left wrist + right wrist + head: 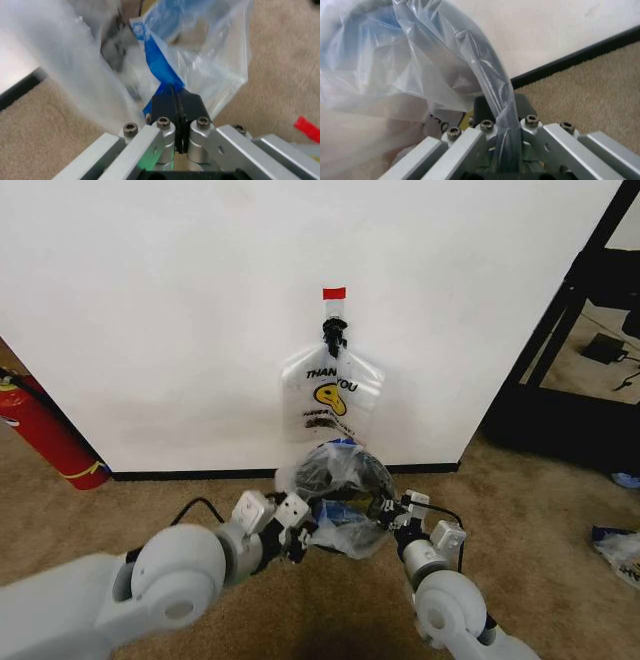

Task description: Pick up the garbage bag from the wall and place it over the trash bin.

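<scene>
Head view: we are holding the garbage bag [345,490] stretched over the trash bin [352,480], just in front of the wall [200,310] below the hanging "THANK YOU" bag bundle [332,395]. Our left hand [176,103] is pinching the bag's blue rim patch, pads together on plastic. Our right hand [501,112] is clamping a twisted strand of the film on the far side. We are judging the draping step as underway; next we are needing to pull the rim down around the bin's edge, then release.
</scene>
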